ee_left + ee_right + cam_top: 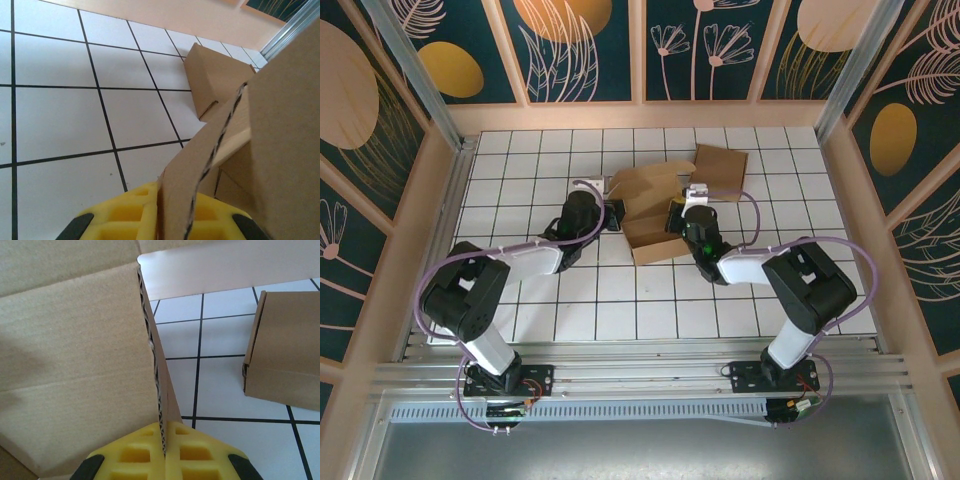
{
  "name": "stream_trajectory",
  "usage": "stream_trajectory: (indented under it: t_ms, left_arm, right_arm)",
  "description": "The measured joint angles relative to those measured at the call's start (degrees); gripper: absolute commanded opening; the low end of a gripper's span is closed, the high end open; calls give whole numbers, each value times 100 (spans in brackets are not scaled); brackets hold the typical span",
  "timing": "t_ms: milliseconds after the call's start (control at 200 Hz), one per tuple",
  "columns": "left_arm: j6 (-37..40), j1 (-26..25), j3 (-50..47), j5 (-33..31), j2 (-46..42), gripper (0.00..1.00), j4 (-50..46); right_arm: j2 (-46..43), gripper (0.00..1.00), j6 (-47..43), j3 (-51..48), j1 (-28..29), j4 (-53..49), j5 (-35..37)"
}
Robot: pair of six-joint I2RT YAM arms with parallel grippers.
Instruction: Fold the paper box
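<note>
On the table (520, 190), the left gripper (610, 212) pinches a flap of the box (655, 188), jaws nearly closed. The right gripper (684, 210) is clamped tight on another flap's edge.

the left arm (535, 258) and right arm (745, 265) closed off the left and right sides of the paper box (650, 190). in front of the box, between the arms, bare counter (640, 300) lay open; behind it, a strip of tiles was free before the back wall (640, 117).
</note>
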Motion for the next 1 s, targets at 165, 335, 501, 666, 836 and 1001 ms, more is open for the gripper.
stream_trajectory:
  t_ms: [165,335,501,666,836,1001]
  left_arm:
    - [197,-83,-107,-83,-11,11,240]
    - [780,-195,-57,-225,111,11,431]
    - [1373,-225,118,-413,437,10,684]
    - [1871,-225,144,-511,605,9,990]
    - [2280,-225,28,-328,625,9,1504]
    - [2481,-225,-11,-118,636,10,1746]
  right_arm:
    - [-350,48,-4,-214,157,-203,-125]
    - [-1440,84,-125,-656,221,-857,-321]
    - [-3060,91,-247,-1029,13,-1626,-284]
    - [-4476,94,-966,-1130,-507,-1930,-667]
    - [-4242,91,-2385,-358,-1287,-2459,-2041]
    - [-2994,87,-3947,1110,-1346,-3558,-2975]
